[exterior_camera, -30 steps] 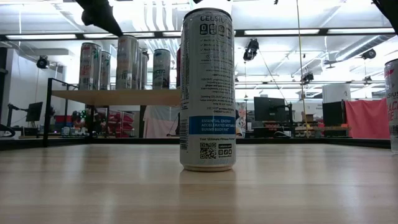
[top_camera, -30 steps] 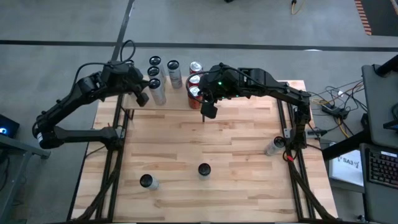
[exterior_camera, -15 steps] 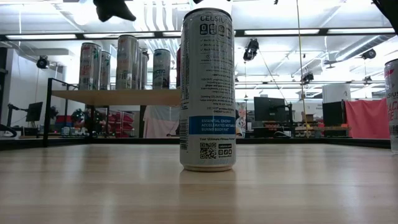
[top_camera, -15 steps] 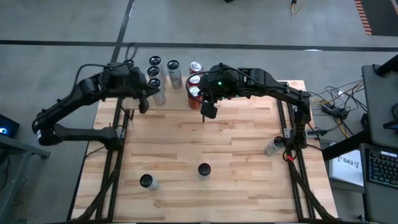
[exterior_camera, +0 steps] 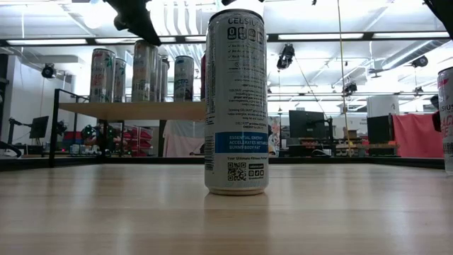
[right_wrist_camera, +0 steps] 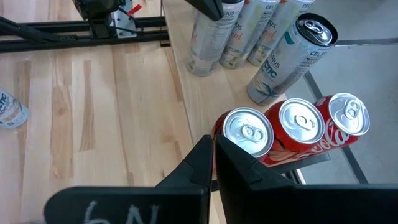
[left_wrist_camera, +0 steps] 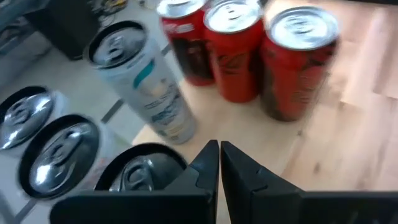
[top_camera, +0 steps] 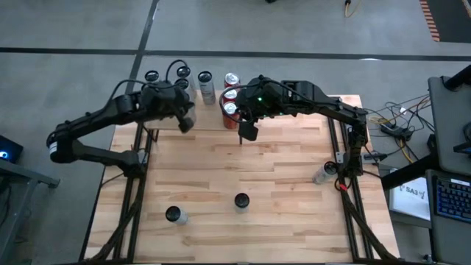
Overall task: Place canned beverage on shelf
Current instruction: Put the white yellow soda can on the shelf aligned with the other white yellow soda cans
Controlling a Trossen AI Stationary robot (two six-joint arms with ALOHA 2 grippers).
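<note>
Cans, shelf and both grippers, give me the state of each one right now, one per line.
Three red soda cans: upright in a row on the pale wood shelf, unopened.
Slim white cans: upright on the shelf.
Tall white Celsius can: upright on the tabletop.
Left gripper: shut, empty, above the white cans.
Right gripper: shut, empty, beside the red cans.

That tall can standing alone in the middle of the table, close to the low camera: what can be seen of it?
The slim tall can stands upright on the pale wood tabletop, touching nothing else. Its body looks silver-white metal, printed CELSIUS near the top, with small text, a blue band lower down and a QR code beneath. From above its dark round top and some of its silver side show, towards the near edge of the table, away from both arms. No gripper is at it.
</note>
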